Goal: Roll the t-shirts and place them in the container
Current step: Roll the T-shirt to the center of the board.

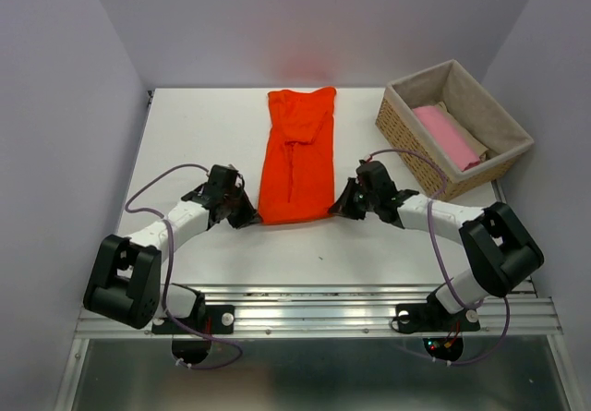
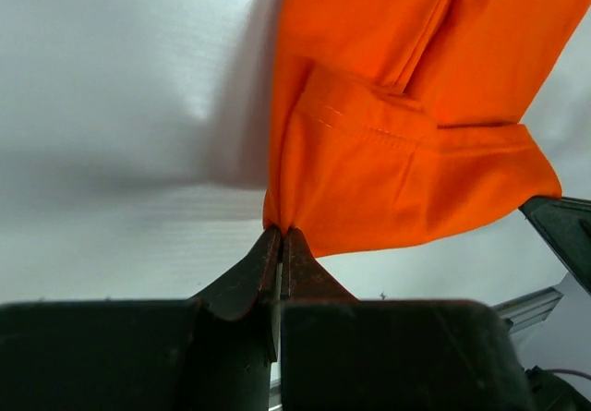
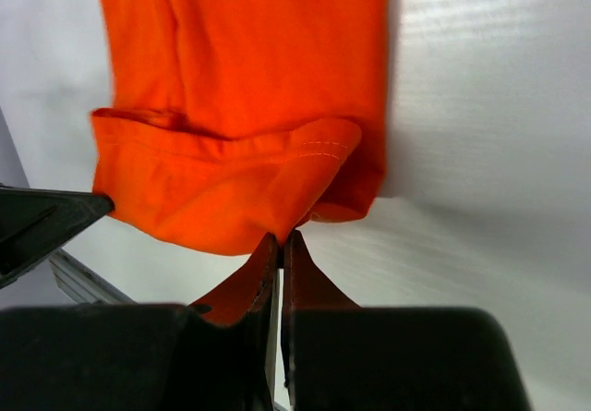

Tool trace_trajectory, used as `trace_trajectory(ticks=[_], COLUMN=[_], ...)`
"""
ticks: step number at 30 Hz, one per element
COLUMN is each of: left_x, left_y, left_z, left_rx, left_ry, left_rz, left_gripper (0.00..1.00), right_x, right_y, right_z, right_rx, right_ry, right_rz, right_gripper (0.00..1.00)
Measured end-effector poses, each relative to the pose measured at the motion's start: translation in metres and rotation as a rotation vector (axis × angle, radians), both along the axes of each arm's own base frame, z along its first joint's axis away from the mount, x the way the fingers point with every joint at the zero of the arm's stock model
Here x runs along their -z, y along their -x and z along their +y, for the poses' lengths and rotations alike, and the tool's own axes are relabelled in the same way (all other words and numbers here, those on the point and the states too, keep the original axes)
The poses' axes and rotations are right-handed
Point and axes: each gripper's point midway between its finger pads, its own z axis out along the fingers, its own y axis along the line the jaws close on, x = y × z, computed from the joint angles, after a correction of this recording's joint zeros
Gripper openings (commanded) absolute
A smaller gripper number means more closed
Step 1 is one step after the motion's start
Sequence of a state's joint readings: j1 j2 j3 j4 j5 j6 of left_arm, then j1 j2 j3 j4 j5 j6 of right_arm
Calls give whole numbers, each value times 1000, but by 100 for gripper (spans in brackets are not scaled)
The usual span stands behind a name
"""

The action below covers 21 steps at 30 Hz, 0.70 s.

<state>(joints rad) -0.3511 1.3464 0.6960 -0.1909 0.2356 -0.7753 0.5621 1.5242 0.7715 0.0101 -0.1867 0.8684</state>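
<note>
An orange-red t-shirt (image 1: 297, 157) lies folded into a long narrow strip down the middle of the white table (image 1: 194, 134). My left gripper (image 1: 251, 217) is shut on its near left corner, the cloth (image 2: 406, 152) bunched at the closed fingertips (image 2: 268, 254). My right gripper (image 1: 338, 210) is shut on the near right corner, with the hem (image 3: 231, 180) pinched at its tips. The near edge is lifted slightly off the table. A pink t-shirt (image 1: 448, 137) lies in the basket over a beige one (image 1: 469, 139).
A woven basket (image 1: 406, 129) with a beige liner stands at the back right of the table. Grey walls close in the left, back and right sides. A metal rail (image 1: 314, 314) runs along the near edge by the arm bases.
</note>
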Motion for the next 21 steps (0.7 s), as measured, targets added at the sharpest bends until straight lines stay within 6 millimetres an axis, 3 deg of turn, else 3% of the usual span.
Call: trace_trajectory(ticks=[4,11,21], left_x=[12,26,15], left_y=[24,47,49], left_z=[5,10,10], left_rx=[6,5,-11], left_ry=[6,4,20], left_rz=[40,87,63], left_gripper=[0,0,0], right_x=[20,26,14], right_y=[23,45,46], right_z=[-5,-5,-5], right_rx=[-23,-43,-43], right_ry=[14,8,-9], right_rz=[65,92,61], right_gripper=[1,1,1])
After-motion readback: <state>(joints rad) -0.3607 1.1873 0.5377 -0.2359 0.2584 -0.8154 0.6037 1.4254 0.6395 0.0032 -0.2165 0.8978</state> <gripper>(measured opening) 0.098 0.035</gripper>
